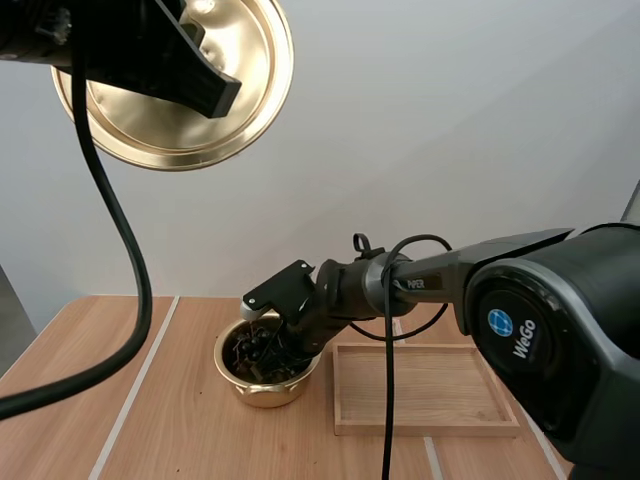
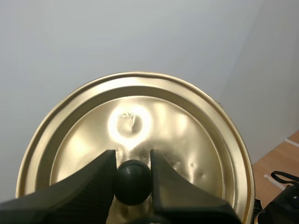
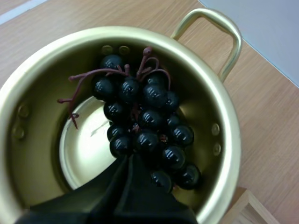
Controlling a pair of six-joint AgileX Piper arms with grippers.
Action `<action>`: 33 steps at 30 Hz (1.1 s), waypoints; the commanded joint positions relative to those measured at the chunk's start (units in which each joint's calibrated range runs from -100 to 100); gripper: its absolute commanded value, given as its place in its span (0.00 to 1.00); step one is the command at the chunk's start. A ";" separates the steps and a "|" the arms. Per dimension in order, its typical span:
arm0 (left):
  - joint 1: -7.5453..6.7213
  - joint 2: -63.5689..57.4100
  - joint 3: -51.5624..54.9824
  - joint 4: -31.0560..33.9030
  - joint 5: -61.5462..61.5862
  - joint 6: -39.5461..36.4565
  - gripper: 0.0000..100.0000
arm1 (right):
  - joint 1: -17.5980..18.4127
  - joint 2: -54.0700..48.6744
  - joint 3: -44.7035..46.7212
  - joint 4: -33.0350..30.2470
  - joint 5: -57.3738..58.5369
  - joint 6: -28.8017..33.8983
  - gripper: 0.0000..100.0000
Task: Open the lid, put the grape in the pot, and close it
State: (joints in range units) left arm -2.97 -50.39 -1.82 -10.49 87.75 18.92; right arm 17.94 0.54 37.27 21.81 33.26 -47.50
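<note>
High in the high view, my left gripper [image 1: 196, 40] holds the gold lid [image 1: 150, 125] tilted on edge. The left wrist view has its fingers [image 2: 98, 182] pinching the lid's black knob [image 2: 133, 184] against the lid [image 2: 187, 140]. The gold pot [image 1: 262, 388] stands on the table with the dark bunch of grapes [image 1: 246, 350] inside. My right gripper [image 1: 270, 345] reaches down into it. From the right wrist, the grapes [image 3: 149, 121] lie inside the pot [image 3: 224, 135], and my right gripper [image 3: 130, 162] has its fingers pressed together at the bunch's near end.
A shallow wooden tray [image 1: 425, 428] lies right of the pot, its corner [image 3: 243, 210] close to the pot's rim. A white line crosses the wooden tabletop left of the pot. A plain wall stands behind.
</note>
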 commanded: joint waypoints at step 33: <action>0.00 -0.34 -0.48 0.11 -0.44 -0.51 0.00 | -0.11 -4.06 -0.20 -2.24 0.98 1.99 0.00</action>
State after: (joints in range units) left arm -2.97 -50.39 -1.82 -10.49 87.93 18.92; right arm 18.01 -5.70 37.14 20.17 34.07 -45.78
